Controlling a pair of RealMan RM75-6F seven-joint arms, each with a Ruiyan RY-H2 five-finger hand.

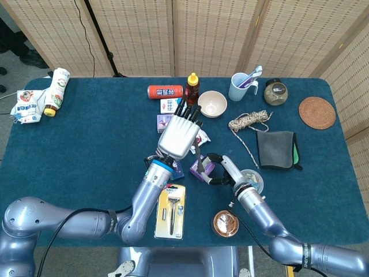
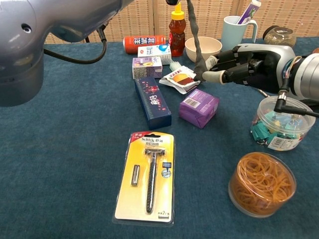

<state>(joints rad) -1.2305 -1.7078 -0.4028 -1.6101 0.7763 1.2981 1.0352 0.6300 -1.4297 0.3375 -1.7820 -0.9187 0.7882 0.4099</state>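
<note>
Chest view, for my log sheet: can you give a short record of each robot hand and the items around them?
left robot hand: raised, fingers straight, holds nothing
right robot hand: holds a grey strip, fingertips close to snack packet, purple box nearby
front: razor pack, rubber band tub, clip tub
surface: blue table

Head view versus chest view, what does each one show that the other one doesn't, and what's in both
Only the head view shows the woven coaster, the dark folded cloth, the coil of twine, the white bags at the table's far left, and the left robot hand with its back up.

Only the chest view shows the clips inside the clear tub and the razor pack's print.

Both show the right robot hand, purple box, razor pack, rubber-band tub, bowl and blue cup.
</note>
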